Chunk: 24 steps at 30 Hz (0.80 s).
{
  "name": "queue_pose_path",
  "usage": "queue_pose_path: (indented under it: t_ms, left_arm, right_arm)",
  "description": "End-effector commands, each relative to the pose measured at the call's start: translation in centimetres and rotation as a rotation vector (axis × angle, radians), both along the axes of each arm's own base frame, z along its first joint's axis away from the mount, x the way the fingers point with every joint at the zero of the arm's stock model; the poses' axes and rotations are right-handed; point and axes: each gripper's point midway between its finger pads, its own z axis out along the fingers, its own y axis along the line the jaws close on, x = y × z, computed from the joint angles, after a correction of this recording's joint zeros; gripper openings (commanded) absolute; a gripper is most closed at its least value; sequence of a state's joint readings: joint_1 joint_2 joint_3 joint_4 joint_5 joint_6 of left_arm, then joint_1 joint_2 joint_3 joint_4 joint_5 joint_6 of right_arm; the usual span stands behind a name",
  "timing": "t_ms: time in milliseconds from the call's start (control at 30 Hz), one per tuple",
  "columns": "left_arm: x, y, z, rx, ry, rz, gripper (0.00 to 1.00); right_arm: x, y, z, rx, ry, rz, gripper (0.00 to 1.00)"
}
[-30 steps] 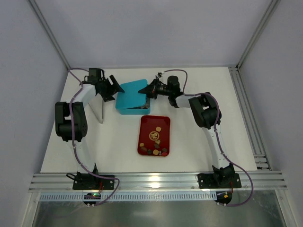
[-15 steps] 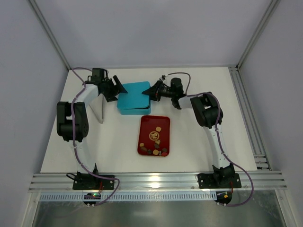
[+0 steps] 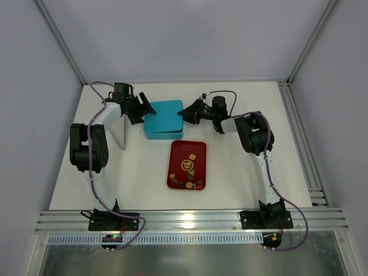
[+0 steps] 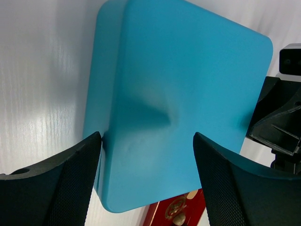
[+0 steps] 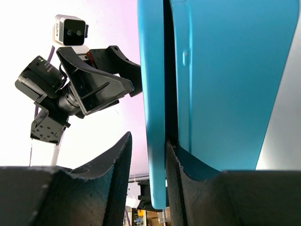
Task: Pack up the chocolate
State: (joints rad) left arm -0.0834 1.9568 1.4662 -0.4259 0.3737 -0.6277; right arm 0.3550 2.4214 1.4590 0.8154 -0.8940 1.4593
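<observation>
Left gripper [image 4: 146, 141]: released, fingers [image 4: 56, 188] spread wide and set at the near end of the teal box [image 4: 178, 94]. One tip sits at the box's corner and the other over its lid. Wrist is tilted about halfway down. The left arm [image 3: 86, 146] rises from its base, bends at the elbow and reaches in toward the box's left end.

Right gripper [image 5: 148, 141]: its fingers [image 5: 113, 179] bracket the rim of the teal lid [image 5: 153, 94], one on each face. The inner finger lies against the lid, and a sliver of light shows by the outer one (cannot tell whether it is truly clenched). A narrow dark gap runs between the lid and the box body. The right arm [image 3: 256, 144] bends at the elbow and reaches in toward the box's right end, facing the left gripper.

Chocolate [image 3: 190, 172]: small brown, tan and dark pieces lie loose in the red tray [image 3: 176, 150]. The tray sits just in front of the box, between the two arms.

Surface: white table [image 3: 253, 103]. A pale flat panel [image 3: 118, 135] stands on edge beside the left arm.

Room: plain grey walls, aluminium frame posts at the corners, and slotted rails [image 3: 190, 220] along the near edge, where both bases are bolted.
</observation>
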Motion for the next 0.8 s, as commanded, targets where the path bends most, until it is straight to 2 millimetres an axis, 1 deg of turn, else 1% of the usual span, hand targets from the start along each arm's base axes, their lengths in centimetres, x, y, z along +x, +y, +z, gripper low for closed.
queue_pose_path:
  t_ms: [0,267,333,567,700,767]
  left_arm:
    - [0.8,-0.3,2.0,0.010,-0.054,-0.006,0.77]
    - [0.7,-0.6,2.1,0.023,-0.055,-0.021,0.77]
    - [0.7,-0.8,2.1,0.027,-0.049,-0.028,0.77]
    - [0.7,-1.5,2.4,0.041,-0.054,-0.050,0.77]
    - [0.8,-1.8,2.7,0.060,-0.058,-0.060,0.77]
    - [0.7,-1.9,2.5,0.066,-0.051,-0.065,0.77]
  right_arm:
    - [0.0,-0.5,4.8,0.034,-0.137,0.007,0.36]
    - [-0.1,-1.6,4.1,-0.005,-0.128,-0.002,0.36]
    - [-0.2,-1.9,3.6,-0.026,-0.126,-0.003,0.36]
    - [-0.5,-2.8,2.7,-0.065,-0.126,-0.006,0.36]
    - [-0.7,-3.3,1.9,-0.100,-0.122,-0.005,0.36]
    - [-0.8,-3.4,1.5,-0.124,-0.126,-0.004,0.39]
